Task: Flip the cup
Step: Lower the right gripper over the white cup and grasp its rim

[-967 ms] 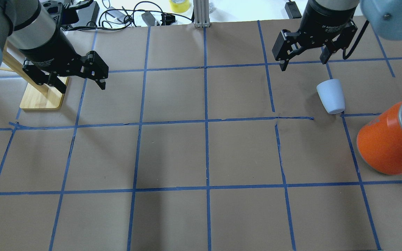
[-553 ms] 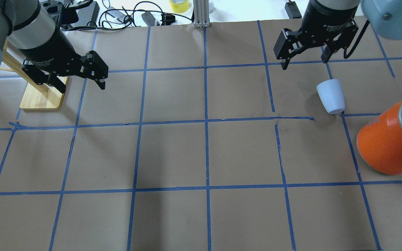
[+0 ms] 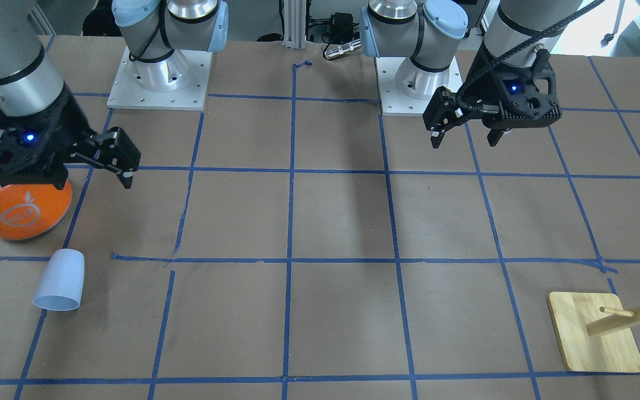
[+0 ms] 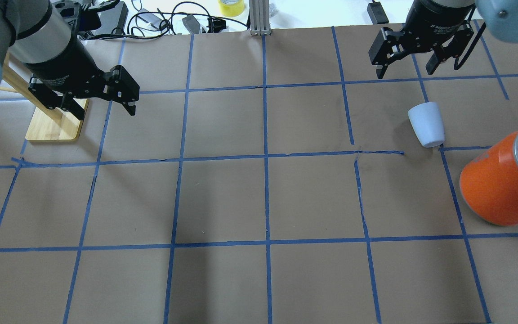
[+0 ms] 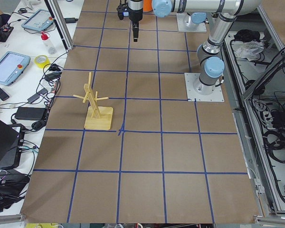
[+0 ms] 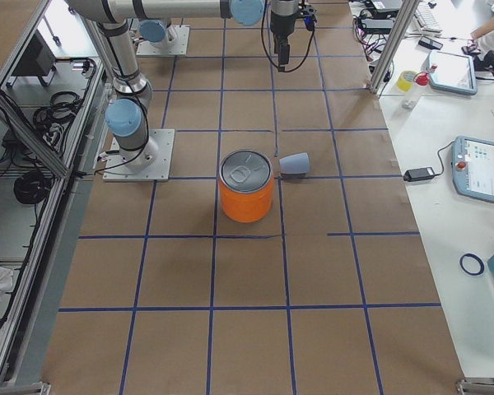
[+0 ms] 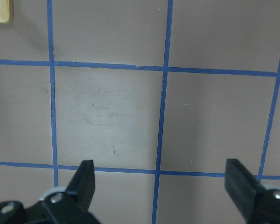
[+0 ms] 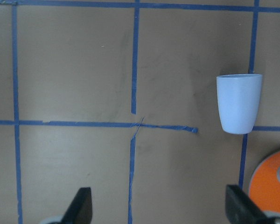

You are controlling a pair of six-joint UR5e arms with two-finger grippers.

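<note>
In the overhead view, the cup (image 4: 426,123) is lying on its side at the right of the surface (image 4: 263,198). Its mouth is pointing far and its base is sitting by a tape crossing. The right claw (image 4: 405,72) is hovering beyond the cup, well apart from it, spread wide and holding nothing. The can (image 4: 497,184) is standing nearer and to the right of the cup. At far left, the left claw (image 4: 105,114) is hanging open and empty beside the stand (image 4: 54,126).

In the front-facing view, the cup's mouth is facing the camera, and the right claw is covering the can's top.

In the left side view, the stand is standing upright near the surface's left edge. The cup is not showing.

In the right side view, the cup is lying just beside the upright can, with a small gap between them.

In the left wrist view, the fingers are standing wide apart over bare taped surface.

In the right wrist view, the fingers are again standing wide apart. The cup is lying ahead at right, with the can's edge showing at lower right.
</note>
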